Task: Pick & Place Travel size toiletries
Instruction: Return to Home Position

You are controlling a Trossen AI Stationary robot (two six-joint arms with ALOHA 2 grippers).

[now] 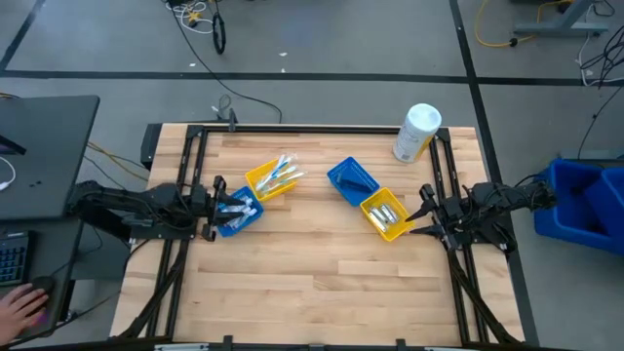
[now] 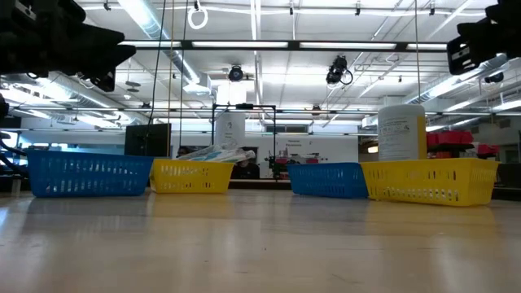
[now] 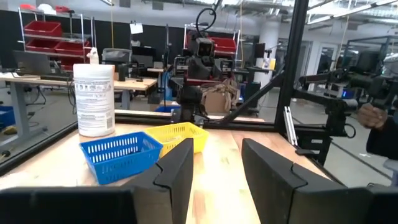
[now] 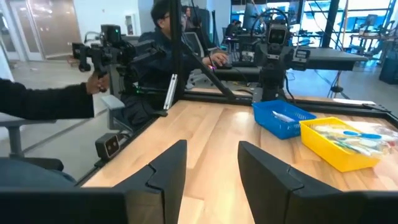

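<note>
Overhead, I count four bins on the wooden table (image 1: pixel 312 292), set in two pairs, plus one white canister (image 1: pixel 417 132) standing at the far right corner. Left pair: one yellow bin (image 1: pixel 265 183) holding a bundle of toothbrushes (image 1: pixel 285 175), too tangled for me to count, touches one blue bin (image 1: pixel 237 216) holding several small white tubes (image 1: pixel 240 207). Right pair: one blue bin (image 1: pixel 351 180), whose contents I cannot make out, touches one yellow bin (image 1: pixel 385 216) holding a few pale small items (image 1: pixel 383 211). Two arms: the left gripper (image 3: pixel 216 149) hovers at the table's left side, above the left blue bin, its two fingers spread and empty. The right gripper (image 4: pixel 211 149) hovers at the right side, just beside the right yellow bin, its two fingers likewise spread and empty. One person's hand (image 1: pixel 19 307) shows off the table, at the lower left of the high view.
</note>
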